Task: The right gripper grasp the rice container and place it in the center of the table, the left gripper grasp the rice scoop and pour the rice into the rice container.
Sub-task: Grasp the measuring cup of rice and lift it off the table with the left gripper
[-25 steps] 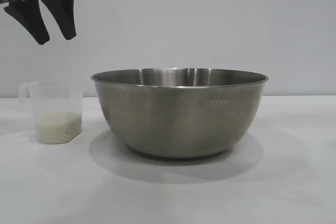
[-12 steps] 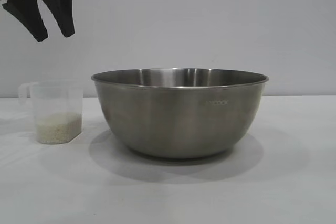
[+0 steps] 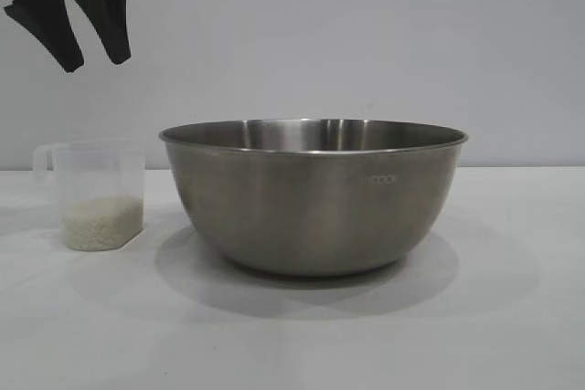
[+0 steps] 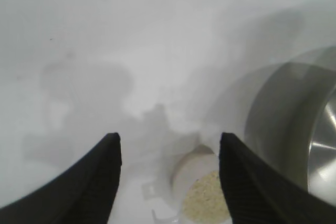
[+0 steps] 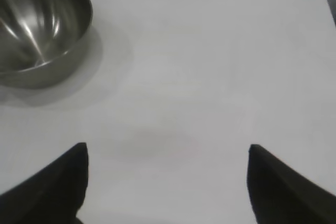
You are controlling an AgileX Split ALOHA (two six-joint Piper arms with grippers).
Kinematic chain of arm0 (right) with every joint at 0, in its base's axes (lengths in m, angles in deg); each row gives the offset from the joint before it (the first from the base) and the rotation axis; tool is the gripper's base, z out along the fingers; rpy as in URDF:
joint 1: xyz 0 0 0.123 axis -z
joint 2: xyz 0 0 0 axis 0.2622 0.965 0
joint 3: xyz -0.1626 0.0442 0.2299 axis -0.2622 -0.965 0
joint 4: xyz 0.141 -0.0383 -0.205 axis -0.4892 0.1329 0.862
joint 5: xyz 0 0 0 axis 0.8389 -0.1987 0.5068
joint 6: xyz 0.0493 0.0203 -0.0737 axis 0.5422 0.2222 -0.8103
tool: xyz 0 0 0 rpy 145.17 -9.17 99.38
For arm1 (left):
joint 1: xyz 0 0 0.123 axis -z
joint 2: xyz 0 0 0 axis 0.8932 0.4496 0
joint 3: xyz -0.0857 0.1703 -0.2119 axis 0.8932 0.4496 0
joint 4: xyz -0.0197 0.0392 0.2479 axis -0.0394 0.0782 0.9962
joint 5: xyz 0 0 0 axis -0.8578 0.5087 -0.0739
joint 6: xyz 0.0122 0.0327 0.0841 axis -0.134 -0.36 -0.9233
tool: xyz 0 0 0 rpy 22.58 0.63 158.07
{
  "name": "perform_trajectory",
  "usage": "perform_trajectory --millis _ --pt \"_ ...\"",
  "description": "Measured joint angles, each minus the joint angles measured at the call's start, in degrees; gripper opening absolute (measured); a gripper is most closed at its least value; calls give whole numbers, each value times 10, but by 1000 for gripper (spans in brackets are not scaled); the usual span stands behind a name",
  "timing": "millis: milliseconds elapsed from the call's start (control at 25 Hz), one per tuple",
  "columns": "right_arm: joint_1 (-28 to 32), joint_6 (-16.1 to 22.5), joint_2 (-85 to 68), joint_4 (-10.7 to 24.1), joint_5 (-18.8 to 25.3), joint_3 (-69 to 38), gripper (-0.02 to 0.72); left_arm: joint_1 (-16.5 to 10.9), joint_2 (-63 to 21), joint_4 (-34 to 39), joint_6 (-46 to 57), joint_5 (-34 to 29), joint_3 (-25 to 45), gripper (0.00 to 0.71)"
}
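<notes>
Steel rice container (image 3: 313, 196): upright on table (image 3: 292, 335), mouth up.
Rice scoop (image 3: 91, 195): beside it, upright, holds rice (image 3: 101, 223).
Left gripper (image 3: 80, 32): above scoop, fingers apart.
Right gripper (image 5: 167, 182): spread, empty.

Silver bowl (image 3: 313, 203), seemingly off-white rice (image 3: 102, 223)

left gripper (image 3: 90, 66) — shifted slightly up and toward the table's (image 3: 292, 335) left edge over the last second, nearly all of it in the first half | fingers spread apart as before, tips bare | hangs high above the rice scoop (image 3: 91, 194) — no contact
</notes>
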Motion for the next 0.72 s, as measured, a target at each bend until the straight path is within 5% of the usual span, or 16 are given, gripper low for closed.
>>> perform_trajectory --millis 720 --pt "0 0 0 -10 -20 -12 589 0 -30 40 51 -73 0 363"
